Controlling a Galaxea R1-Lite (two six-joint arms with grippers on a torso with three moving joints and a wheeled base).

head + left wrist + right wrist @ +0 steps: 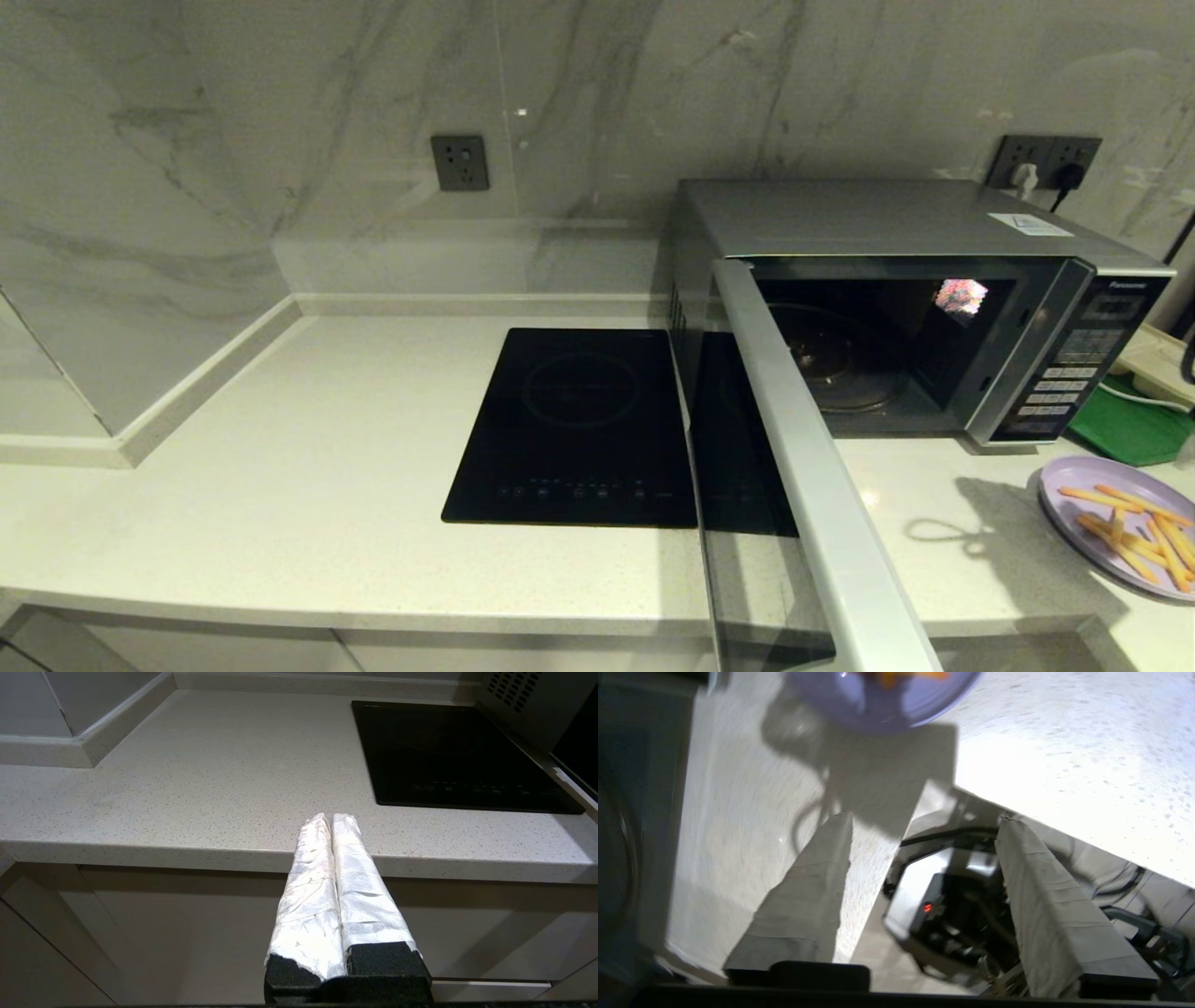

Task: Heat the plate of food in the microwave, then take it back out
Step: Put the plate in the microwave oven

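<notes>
Seen from the head, neither arm showed. The microwave (920,308) stood on the counter (280,485) with its door (803,467) swung wide toward the robot, the cavity dark with only a bare turntable inside. The plate (1120,527), pale lilac with thin orange fries, sat on the counter in front of the microwave's button panel, at the right. A black cooktop (574,429) lay to the left. Only the wrist cameras revealed the grippers: the left gripper (331,819) hung at the counter's front edge, fingers pressed together; the right gripper (924,819) had its fingers spread apart, apparently near the counter's edge, the plate (882,695) just ahead.
</notes>
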